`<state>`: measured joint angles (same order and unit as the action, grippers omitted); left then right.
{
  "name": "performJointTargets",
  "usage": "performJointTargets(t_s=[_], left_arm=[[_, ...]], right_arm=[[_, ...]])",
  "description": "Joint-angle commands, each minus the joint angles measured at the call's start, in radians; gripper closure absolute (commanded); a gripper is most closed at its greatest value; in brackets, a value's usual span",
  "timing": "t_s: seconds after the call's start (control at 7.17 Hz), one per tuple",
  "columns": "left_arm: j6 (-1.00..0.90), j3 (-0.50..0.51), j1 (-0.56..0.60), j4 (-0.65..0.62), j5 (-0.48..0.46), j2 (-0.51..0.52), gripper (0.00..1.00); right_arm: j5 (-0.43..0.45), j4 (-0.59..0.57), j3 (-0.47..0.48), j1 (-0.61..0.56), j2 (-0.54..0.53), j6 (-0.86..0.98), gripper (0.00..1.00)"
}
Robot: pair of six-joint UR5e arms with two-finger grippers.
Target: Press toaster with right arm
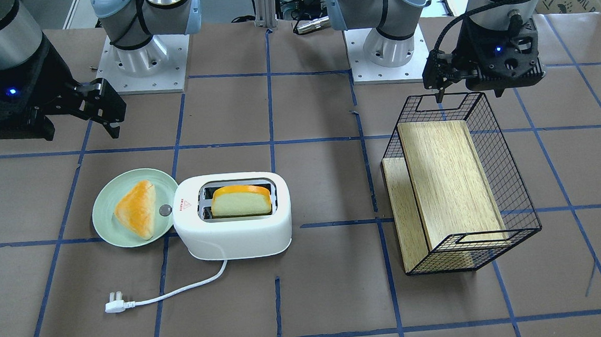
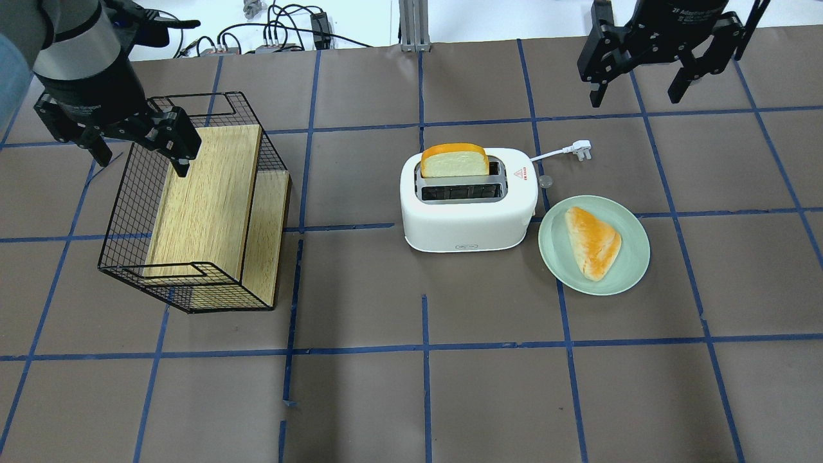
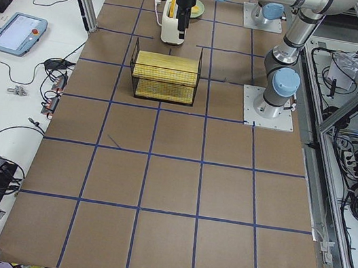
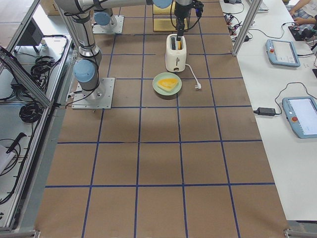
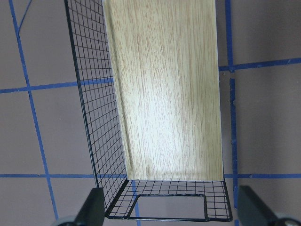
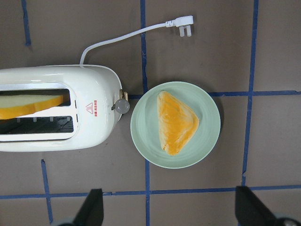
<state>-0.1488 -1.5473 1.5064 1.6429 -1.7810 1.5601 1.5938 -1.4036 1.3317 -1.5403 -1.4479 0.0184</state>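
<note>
Toaster (image 2: 468, 222) w/ bread slice (image 2: 454, 162), plate (image 2: 557, 254) w/ pastry (image 2: 593, 242).

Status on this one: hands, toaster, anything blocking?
Right hand open, up and clear of toaster. Left hand open above wire basket. Toaster untouched, slice sticking up from one slot. Plate with bread sits close by its knob.
</note>
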Motion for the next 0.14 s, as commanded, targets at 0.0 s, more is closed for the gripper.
performJointTargets(t_s=[0.0], left_arm=[[0.0, -0.001, 0.0, 0.0, 0.0, 0.0, 0.0]], right_arm=[[-0.003, 0.001, 0.001, -0.001, 0.0, 0.0, 0.0]])
